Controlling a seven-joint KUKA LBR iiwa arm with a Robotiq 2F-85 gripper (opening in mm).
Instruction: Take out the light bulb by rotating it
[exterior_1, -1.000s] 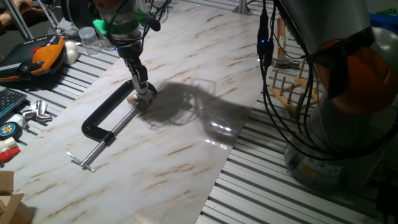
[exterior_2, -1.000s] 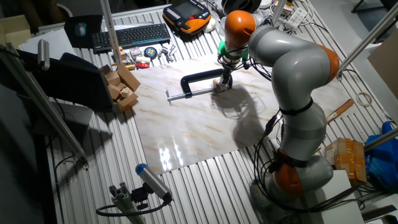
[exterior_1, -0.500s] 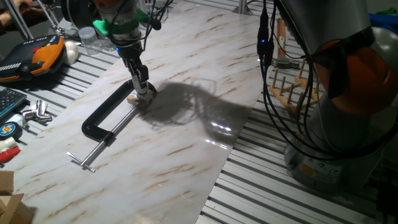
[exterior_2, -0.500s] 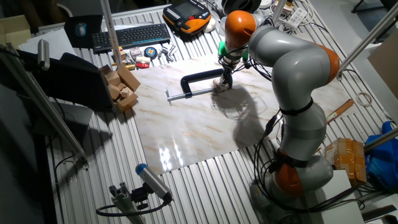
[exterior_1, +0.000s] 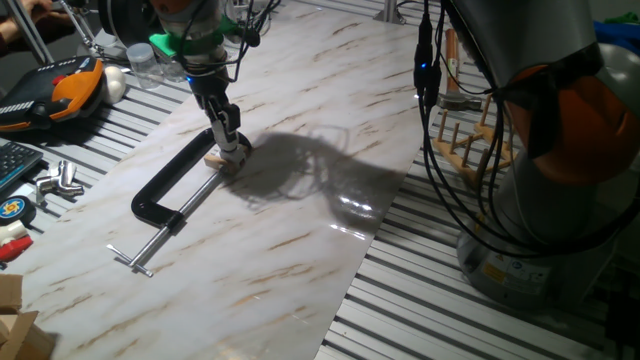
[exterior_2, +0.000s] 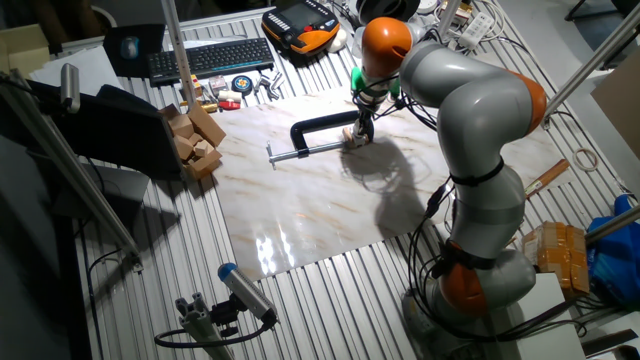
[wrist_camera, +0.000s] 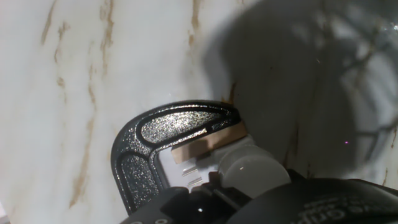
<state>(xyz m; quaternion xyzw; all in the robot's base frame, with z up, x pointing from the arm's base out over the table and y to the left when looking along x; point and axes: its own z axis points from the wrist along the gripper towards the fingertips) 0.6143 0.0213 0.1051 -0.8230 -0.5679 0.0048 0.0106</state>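
At table's left side a black C-clamp (exterior_1: 165, 195) is laid flat, its jaw pinning a small wooden block (wrist_camera: 208, 143), prob. so the socket can't spin w/ the bulb. Seated in that block, the light bulb (wrist_camera: 249, 171) is seen. Gripper (exterior_1: 232, 148) is set right over it; clenched or not can't be told.

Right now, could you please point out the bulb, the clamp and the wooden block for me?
bulb (wrist_camera: 252, 169), hand view, on its frosted dome.
clamp (exterior_1: 160, 186), one fixed view, on its black curved frame.
wooden block (wrist_camera: 208, 142), hand view, on its tan top edge.
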